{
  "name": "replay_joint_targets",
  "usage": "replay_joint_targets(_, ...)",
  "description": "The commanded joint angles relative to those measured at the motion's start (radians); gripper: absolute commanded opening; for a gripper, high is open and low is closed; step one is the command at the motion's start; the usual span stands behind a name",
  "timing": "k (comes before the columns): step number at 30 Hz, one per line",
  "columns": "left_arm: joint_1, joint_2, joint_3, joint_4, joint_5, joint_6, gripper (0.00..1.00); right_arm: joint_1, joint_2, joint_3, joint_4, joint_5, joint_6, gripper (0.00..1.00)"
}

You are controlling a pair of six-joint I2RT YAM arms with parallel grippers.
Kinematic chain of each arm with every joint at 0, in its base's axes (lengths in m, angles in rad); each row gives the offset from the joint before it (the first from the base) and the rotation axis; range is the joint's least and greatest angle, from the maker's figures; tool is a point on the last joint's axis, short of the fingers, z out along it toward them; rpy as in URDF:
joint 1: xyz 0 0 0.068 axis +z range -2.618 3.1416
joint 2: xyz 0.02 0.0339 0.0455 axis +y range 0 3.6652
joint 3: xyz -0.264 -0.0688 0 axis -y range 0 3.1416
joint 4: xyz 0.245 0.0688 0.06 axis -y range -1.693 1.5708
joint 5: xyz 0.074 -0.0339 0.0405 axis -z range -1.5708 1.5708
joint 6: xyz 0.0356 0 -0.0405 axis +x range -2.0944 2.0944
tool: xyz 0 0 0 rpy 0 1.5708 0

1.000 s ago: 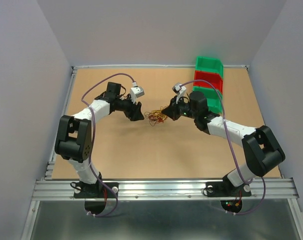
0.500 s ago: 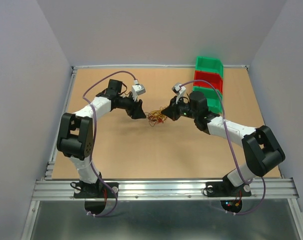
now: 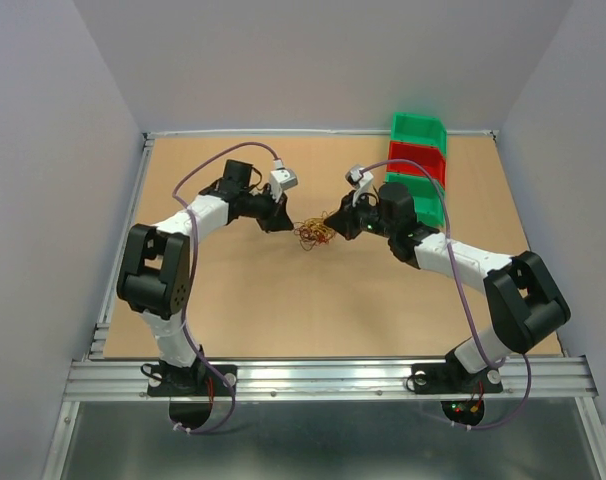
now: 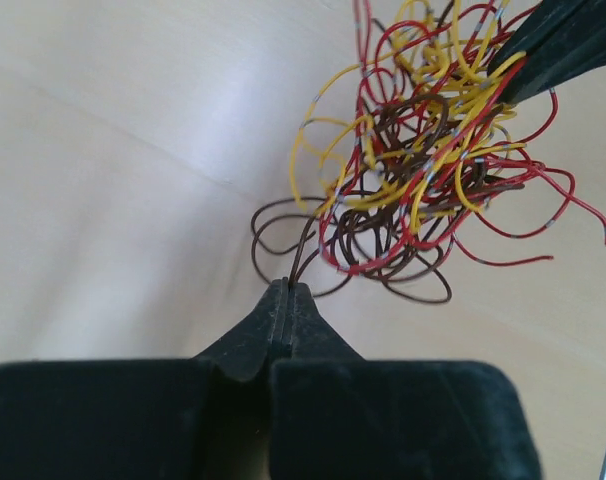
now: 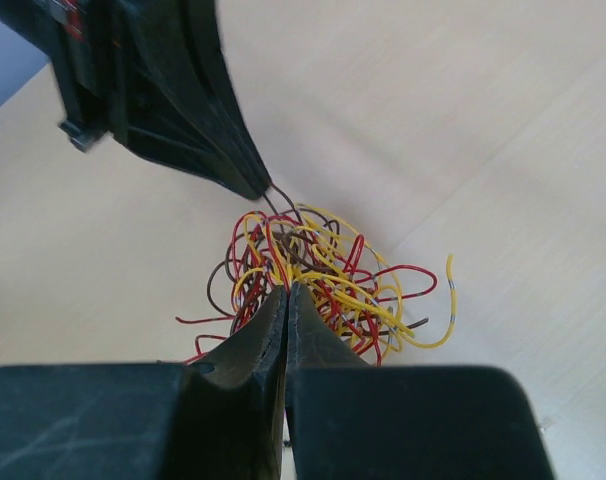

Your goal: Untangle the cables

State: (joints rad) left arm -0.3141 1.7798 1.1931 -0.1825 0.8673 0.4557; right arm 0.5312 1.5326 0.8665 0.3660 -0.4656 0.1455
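The cables (image 3: 311, 234) are a small tangle of thin red, yellow and dark brown wires held above the table between the two arms. In the left wrist view the cables (image 4: 423, 150) spread above my left gripper (image 4: 289, 287), which is shut on dark brown strands at the tangle's near edge. My right gripper (image 5: 287, 290) is shut on strands of the cables (image 5: 318, 275) from the opposite side. In the top view the left gripper (image 3: 283, 225) sits just left of the tangle and the right gripper (image 3: 333, 228) just right of it.
Green and red bins (image 3: 418, 170) are stacked at the back right of the brown table (image 3: 283, 310), close behind the right arm. Grey walls enclose the table on three sides.
The left gripper moved right and toward the back up to the tangle and shut on dark strands. The right gripper stayed shut on the tangle.
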Motion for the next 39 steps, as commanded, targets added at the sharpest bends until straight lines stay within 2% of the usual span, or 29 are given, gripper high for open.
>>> replay_joint_targets(1, 0.137, -0.131, -0.043, 0.135, -0.022, -0.103, 0.0, 0.0, -0.052, -0.037, 0.021, 0.169, -0.011, 0.01)
replay_joint_targets(6, 0.274, -0.144, -0.061, 0.21, -0.002, -0.212, 0.0, -0.002, -0.135, -0.09, 0.011, 0.402, 0.023, 0.0)
replay_joint_targets(7, 0.332, -0.178, -0.079, 0.247, -0.025, -0.242, 0.0, -0.005, -0.169, -0.106, -0.008, 0.542, 0.04, 0.01)
replay_joint_targets(9, 0.348, -0.193, -0.099, 0.285, -0.054, -0.278, 0.0, -0.008, -0.219, -0.127, -0.028, 0.591, 0.063, 0.0)
replay_joint_targets(10, 0.362, -0.224, -0.111, 0.302, -0.071, -0.29, 0.0, -0.01, -0.247, -0.144, -0.029, 0.684, 0.074, 0.01)
replay_joint_targets(13, 0.395, -0.281, -0.153, 0.36, -0.135, -0.327, 0.0, -0.033, -0.366, -0.219, -0.03, 0.83, 0.115, 0.0)
replay_joint_targets(21, 0.475, -0.439, -0.256, 0.491, -0.385, -0.402, 0.0, -0.083, -0.589, -0.343, -0.029, 1.082, 0.236, 0.0)
replay_joint_targets(22, 0.483, -0.453, -0.265, 0.5, -0.448, -0.414, 0.0, -0.085, -0.609, -0.356, -0.03, 1.105, 0.247, 0.01)
replay_joint_targets(26, 0.524, -0.523, -0.314, 0.555, -0.531, -0.445, 0.0, -0.094, -0.731, -0.4, -0.03, 1.163, 0.272, 0.01)
replay_joint_targets(35, 0.595, -0.58, -0.336, 0.578, -0.586, -0.486, 0.0, -0.096, -0.881, -0.451, -0.038, 1.182, 0.296, 0.01)
replay_joint_targets(37, 0.633, -0.544, -0.314, 0.568, -0.561, -0.525, 0.0, -0.096, -0.9, -0.463, -0.045, 1.266, 0.313, 0.01)
replay_joint_targets(39, 0.714, -0.489, -0.281, 0.546, -0.469, -0.566, 0.0, -0.096, -0.945, -0.481, -0.059, 1.349, 0.339, 0.0)
